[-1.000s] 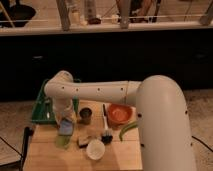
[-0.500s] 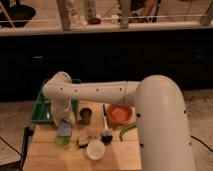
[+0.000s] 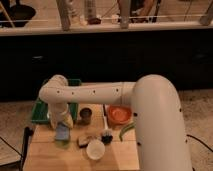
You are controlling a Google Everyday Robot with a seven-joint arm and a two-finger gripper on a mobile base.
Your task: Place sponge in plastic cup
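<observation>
The light-blue sponge (image 3: 62, 132) hangs at the tip of my gripper (image 3: 61, 125) over the left part of the wooden table (image 3: 50, 160). The gripper is shut on the sponge. The sponge's lower end sits right at the mouth of the small light-green plastic cup (image 3: 62, 143), which stands on the table just below it. Most of the cup is hidden behind the sponge. My white arm reaches in from the right and bends down to this spot.
A shiny metal cup (image 3: 86, 115) stands right of the gripper. A dark-and-yellow block (image 3: 85, 140), a white round cup (image 3: 94, 149) and a small dark object (image 3: 106, 136) lie in front. An orange bowl (image 3: 120, 114) is at the right, a green tray (image 3: 39, 113) behind left.
The gripper has come down a little with the sponge, bringing it closer onto the green cup. Nothing else on the table has moved.
</observation>
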